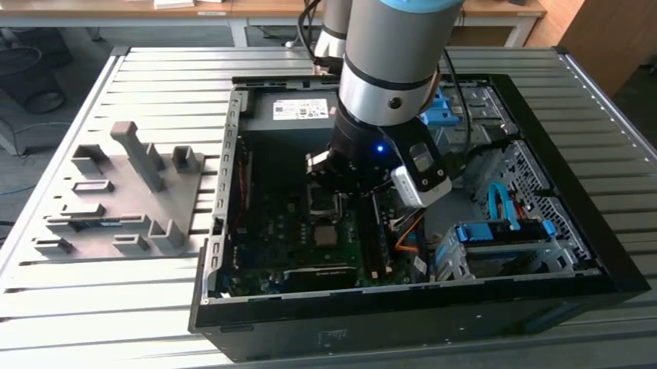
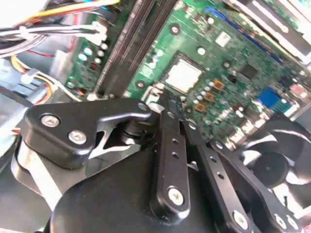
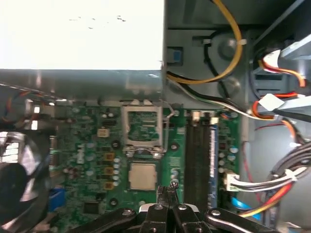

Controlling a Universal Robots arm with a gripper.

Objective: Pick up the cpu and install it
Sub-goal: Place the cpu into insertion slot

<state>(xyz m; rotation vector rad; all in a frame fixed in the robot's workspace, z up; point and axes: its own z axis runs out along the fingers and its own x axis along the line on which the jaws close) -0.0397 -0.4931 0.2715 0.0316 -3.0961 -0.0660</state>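
The cpu (image 3: 143, 175) is a small pale silver square lying flat in the socket on the green motherboard, right beside the socket's open metal frame (image 3: 142, 127). It also shows in the second wrist view, cpu (image 2: 183, 75), and in the exterior view, cpu (image 1: 326, 234), inside the open computer case (image 1: 575, 254). My gripper (image 3: 169, 187) hangs just above the board at one corner of the cpu, its black fingers shut together with nothing between them. In the second wrist view the gripper (image 2: 164, 97) ends a short way from the cpu's edge.
The grey power-supply box (image 1: 292, 111) stands past the socket. Black memory slots (image 3: 199, 145) run alongside the cpu. Loose coloured cables (image 3: 272, 107) and blue drive bays (image 1: 503, 231) crowd one side, with a black fan (image 2: 272, 160) on the other. A grey fixture tray (image 1: 128, 192) sits at the exterior view's left.
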